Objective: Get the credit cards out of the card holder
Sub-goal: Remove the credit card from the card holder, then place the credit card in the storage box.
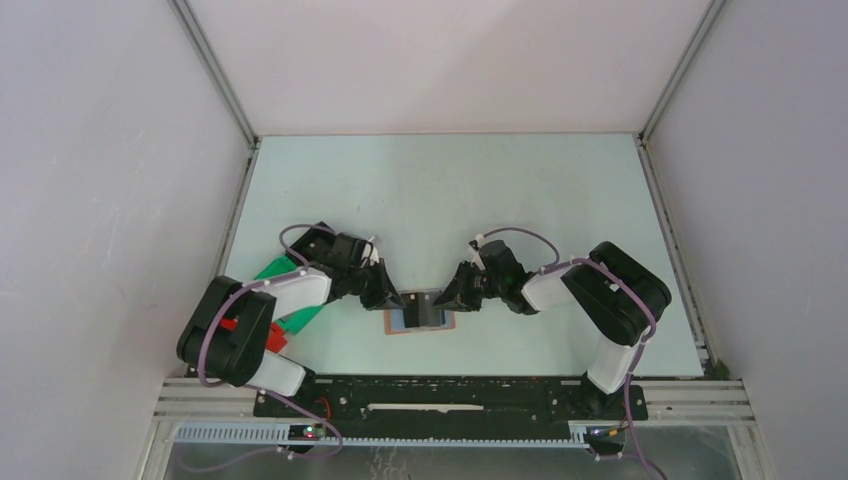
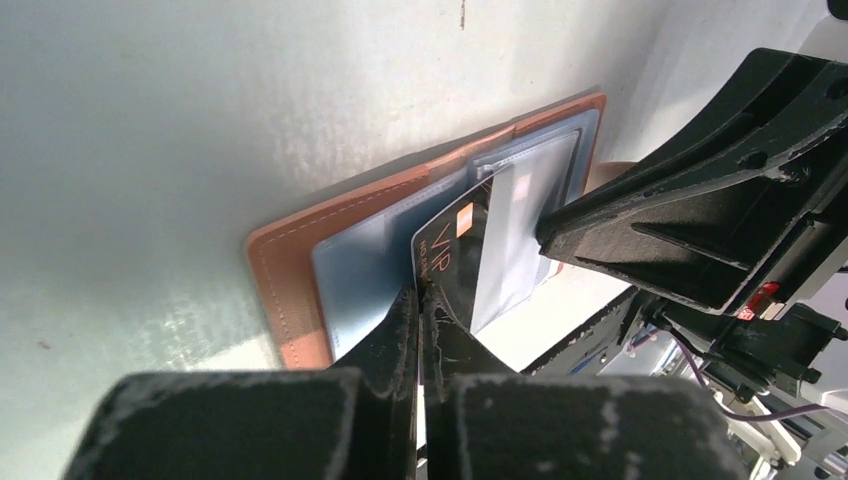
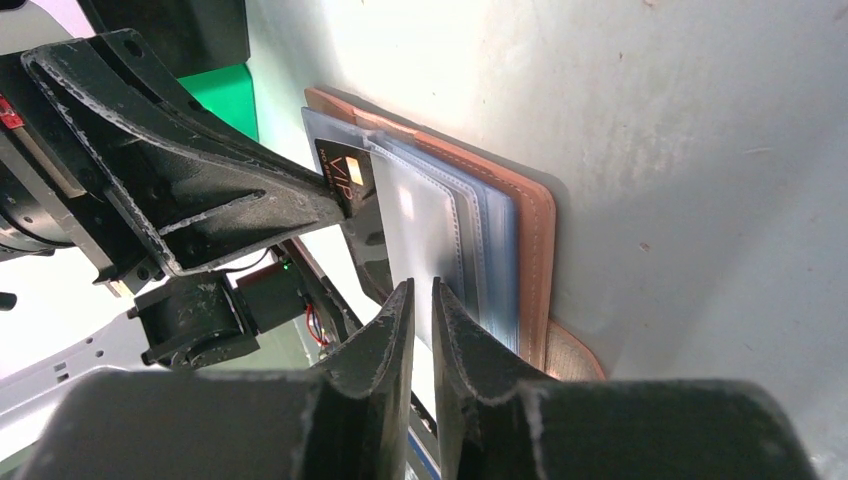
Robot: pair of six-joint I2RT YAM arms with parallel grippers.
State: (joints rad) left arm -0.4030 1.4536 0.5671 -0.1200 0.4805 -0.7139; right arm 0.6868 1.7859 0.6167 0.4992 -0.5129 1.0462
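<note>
Now, the card holder (image 2: 290,290) lies spread open and flat on the table (image 1: 450,200), tan cover down and inner leaves up, close to the near edge and midway between the two arm bases. Both arms reach in over it from opposite sides, tips nearly meeting above its middle.

On the holder's left, the left gripper (image 2: 415,300) has its jaws pressed tight together, clamped on the left edge of a black card (image 2: 452,262). That card carries gold "VIP" lettering and a small orange mark. It stands tilted up off the holder, its far end tucked in among the leaves at the fold.

From the holder's right comes the right gripper (image 3: 420,295). Its jaws stand only a sliver apart, pinching the edge of a clear sleeve (image 3: 425,215), a see-through leaf lifted off the holder's right half. The black card sits just left of that sleeve, touching it.

Under the raised leaves, a pale blue-grey panel (image 2: 360,270) lies flat against the holder's left half; card or pocket, I cannot tell. A closing tab (image 3: 572,352) pokes out from the holder's right edge, flat on the table. Well off to the holder's left sits a green bin (image 3: 225,100), half hidden by the left arm.
</note>
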